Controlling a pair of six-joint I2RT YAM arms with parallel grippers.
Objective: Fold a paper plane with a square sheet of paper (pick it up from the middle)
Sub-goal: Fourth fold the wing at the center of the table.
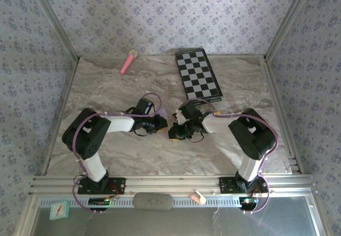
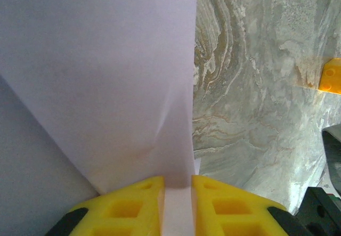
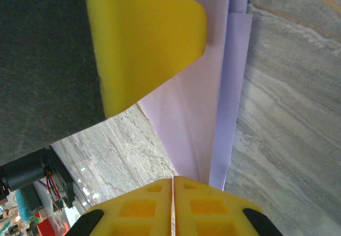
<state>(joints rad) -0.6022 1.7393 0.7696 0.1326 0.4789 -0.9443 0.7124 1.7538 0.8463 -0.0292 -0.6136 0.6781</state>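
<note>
Marbled tabletop (image 2: 256, 87) lies beneath the lilac sheet of paper (image 2: 106, 76), which fills the upper left of my left wrist view. My left pincer (image 2: 178, 185) is slightly open around its lower edge; my right pincer (image 3: 172, 181), fingers pressed together, pinches its narrow end.

L wrist: paper (image 2: 106, 76) cut off at top and left edges; near end hidden between L gripper (image 2: 178, 181) fingers. R wrist: paper top cut off, part hidden behind a yellow finger (image 3: 144, 39); blurred dark mass (image 3: 42, 60) at left; pinched by R gripper (image 3: 172, 181) or not, cannot tell. Top: jaws too small to read.
</note>
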